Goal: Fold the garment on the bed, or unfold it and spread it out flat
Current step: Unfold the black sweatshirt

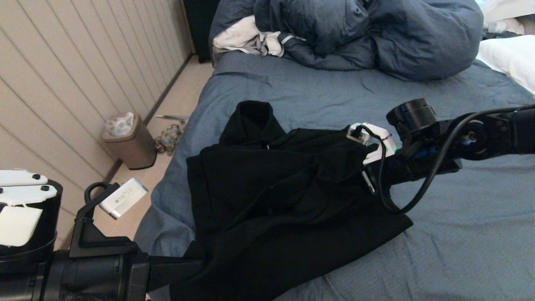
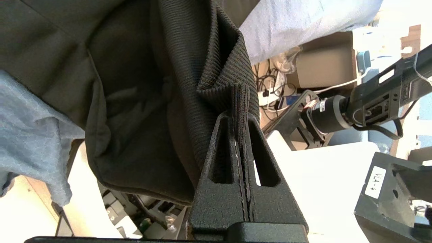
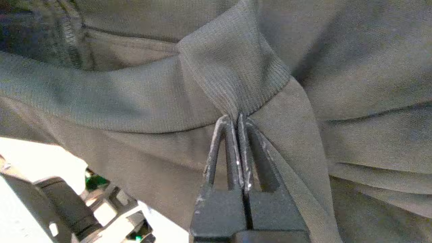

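Both hands grasping the garment (image 1: 267, 188), ready to draw it out on the bed (image 1: 459, 234)

The left hand (image 2: 241, 101) is clenched on a ribbed band at the near edge; the right hand (image 3: 235, 118) is clenched on ribbing at the far side; the bunched garment lies between them; I judge they should pull apart evenly, keeping it low; a tag beside the left hand seems to read "VLA-4".

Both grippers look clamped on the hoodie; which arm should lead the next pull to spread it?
Probably right: the right gripper is shut on the garment over open bed. The left gripper grips ribbed hem at the bed's near edge.
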Robot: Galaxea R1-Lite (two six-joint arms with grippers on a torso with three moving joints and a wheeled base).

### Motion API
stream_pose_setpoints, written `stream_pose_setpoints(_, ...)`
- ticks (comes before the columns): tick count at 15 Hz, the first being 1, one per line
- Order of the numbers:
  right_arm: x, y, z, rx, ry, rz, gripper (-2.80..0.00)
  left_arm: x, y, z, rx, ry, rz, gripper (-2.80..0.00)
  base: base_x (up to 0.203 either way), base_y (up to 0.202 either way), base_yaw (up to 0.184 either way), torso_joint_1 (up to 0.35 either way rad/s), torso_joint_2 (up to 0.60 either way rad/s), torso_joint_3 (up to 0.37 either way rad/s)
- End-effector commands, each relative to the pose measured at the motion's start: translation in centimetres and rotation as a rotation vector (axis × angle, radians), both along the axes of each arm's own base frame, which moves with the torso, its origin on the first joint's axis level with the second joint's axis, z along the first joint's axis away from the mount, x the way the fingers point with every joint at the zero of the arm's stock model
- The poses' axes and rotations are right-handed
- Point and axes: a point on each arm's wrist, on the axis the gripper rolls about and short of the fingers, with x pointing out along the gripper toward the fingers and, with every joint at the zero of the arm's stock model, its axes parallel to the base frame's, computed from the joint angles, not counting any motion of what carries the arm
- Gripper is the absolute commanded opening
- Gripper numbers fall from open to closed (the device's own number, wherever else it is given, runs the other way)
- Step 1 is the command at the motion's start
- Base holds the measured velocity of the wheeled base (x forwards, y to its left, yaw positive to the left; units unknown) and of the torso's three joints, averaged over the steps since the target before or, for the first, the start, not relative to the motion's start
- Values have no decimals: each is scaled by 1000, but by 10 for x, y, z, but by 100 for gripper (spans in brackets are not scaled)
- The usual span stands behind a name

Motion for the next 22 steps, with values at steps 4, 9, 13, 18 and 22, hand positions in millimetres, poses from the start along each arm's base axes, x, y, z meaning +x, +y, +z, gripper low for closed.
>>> stream_pose_setpoints(4,1,1,-1,2,3,3,-280,0,-1,0,-2,4,-4,-280,0,0,0,0,0,0)
stream_pose_setpoints(9,-25,-4,40,25,-63,6,-280,-5,4,8,-28,-31,-5,-280,0,0,0,0,0,0)
stream_pose_setpoints(13,-84,-21,65,35,-6,13,-280,-20,15,9,-29,-34,-3,-280,0,0,0,0,0,0)
stream_pose_setpoints(18,-148,-45,53,40,36,-29,-280,-42,32,-11,29,37,-11,-280,0,0,0,0,0,0)
stream_pose_setpoints(22,-176,-51,28,30,107,-42,-280,-48,35,-30,46,107,-61,-280,0,0,0,0,0,0)
